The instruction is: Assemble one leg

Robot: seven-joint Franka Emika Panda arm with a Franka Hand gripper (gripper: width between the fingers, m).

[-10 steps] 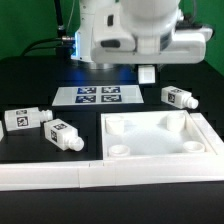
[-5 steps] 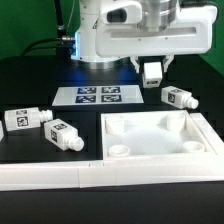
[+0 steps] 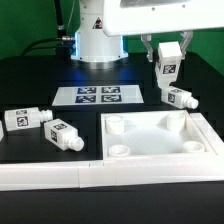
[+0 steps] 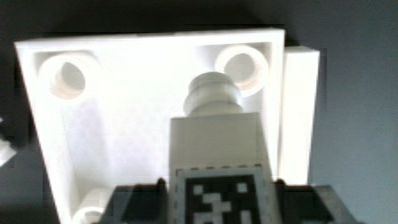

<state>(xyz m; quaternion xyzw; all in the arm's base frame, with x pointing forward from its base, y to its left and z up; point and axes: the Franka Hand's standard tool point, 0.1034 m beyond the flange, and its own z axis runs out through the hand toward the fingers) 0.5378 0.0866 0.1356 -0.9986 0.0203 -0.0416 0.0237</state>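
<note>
Nearest in the exterior view lies the white panel (image 3: 160,150), flat on the bench (image 3: 25,85), its round corner holes facing up. Beside it, on the exterior view's left, two loose legs (image 3: 60,132) rest on their sides. A third loose leg (image 3: 180,97) lies just past the panel's far corner on the exterior view's right. Behind them sits the marker board (image 3: 98,96). Farther back, clear above the bench, the tool (image 3: 166,55) is clamped on the leg (image 3: 167,70), its fingers pressing the tagged body. In the wrist view the narrow stub leads, aimed near one corner hole (image 4: 233,64). To do this well, I judge the stub should be centred over that hole, the leg kept plumb, and the descent slow, steering clear of the third loose leg.
</note>
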